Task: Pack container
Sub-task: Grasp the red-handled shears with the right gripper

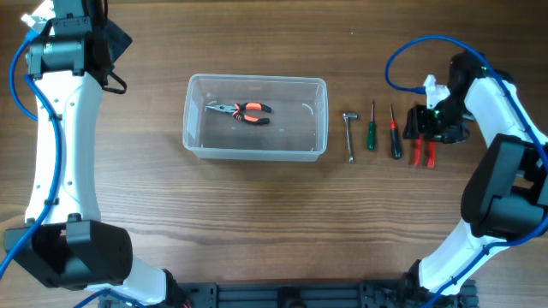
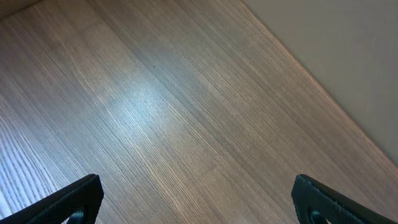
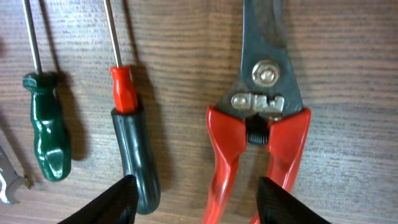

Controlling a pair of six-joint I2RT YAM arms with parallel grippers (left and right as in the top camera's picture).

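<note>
The clear plastic container (image 1: 257, 117) sits at the table's middle left with orange-handled pliers (image 1: 242, 111) inside. To its right lie a socket wrench (image 1: 349, 135), a green screwdriver (image 1: 372, 128), a red-and-black screwdriver (image 1: 395, 133) and red-handled cutters (image 1: 423, 151). My right gripper (image 1: 434, 124) is open just above the cutters (image 3: 261, 130); its fingers (image 3: 196, 202) straddle the left red handle. The red-and-black screwdriver (image 3: 127, 118) and green one (image 3: 45, 124) lie to the left. My left gripper (image 2: 196, 199) is open and empty over bare wood at the far left.
The table's far edge and a pale wall (image 2: 348, 56) show in the left wrist view. Blue cables (image 1: 411, 64) loop near the right arm. The wrench's end (image 3: 9, 180) shows at the left edge of the right wrist view.
</note>
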